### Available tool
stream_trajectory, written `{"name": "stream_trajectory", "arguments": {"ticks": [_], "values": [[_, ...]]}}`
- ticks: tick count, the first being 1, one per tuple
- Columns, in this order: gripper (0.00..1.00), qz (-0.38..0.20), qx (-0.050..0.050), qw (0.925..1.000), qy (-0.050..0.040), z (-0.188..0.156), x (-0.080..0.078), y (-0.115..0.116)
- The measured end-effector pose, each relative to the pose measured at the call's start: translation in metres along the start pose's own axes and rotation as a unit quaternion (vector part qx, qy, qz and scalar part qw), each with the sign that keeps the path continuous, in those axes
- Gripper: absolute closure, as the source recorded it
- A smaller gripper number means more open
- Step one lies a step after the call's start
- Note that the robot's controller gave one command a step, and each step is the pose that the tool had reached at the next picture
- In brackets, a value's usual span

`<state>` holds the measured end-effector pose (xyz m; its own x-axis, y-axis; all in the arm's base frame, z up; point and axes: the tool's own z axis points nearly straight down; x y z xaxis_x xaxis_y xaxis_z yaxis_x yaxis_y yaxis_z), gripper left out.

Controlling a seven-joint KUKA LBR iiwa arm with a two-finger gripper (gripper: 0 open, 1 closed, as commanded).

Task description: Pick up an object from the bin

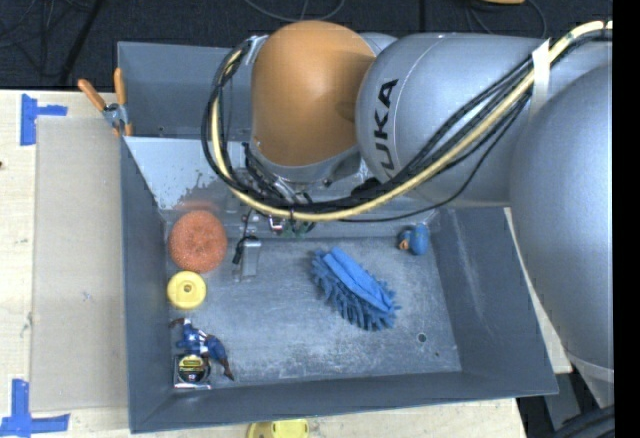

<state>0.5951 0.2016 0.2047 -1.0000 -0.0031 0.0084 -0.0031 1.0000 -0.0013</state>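
Note:
My gripper (244,258) hangs low over the left half of the bin, under the arm's orange cover. Just to its left, almost touching it, lies a round orange scouring ball (197,239). A small yellow round disc (186,290) rests on the floor below the ball, at the gripper's lower left. To the right of the gripper a blue bristly brush (352,288) lies slanted in the middle of the bin. Nothing shows held by the gripper.
A tape measure with blue and yellow parts (192,354) sits in the front left corner. A small blue and orange object (413,241) lies at the back right. The arm's bulk covers the back of the bin.

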Motion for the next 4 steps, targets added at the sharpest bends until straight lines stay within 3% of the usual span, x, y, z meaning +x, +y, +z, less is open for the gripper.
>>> {"name": "stream_trajectory", "arguments": {"ticks": [1,2,3,4], "values": [[0.00,0.002,-0.001,1.0000,-0.0042,-0.005,-0.002,-0.001],[0.00,0.021,-0.002,0.9998,-0.0085,0.039,-0.018,0.019],[0.00,0.011,0.000,0.9999,-0.0022,0.085,-0.010,0.002],[1.00,0.113,-0.001,0.9936,-0.0048,0.135,-0.021,0.001]]}}
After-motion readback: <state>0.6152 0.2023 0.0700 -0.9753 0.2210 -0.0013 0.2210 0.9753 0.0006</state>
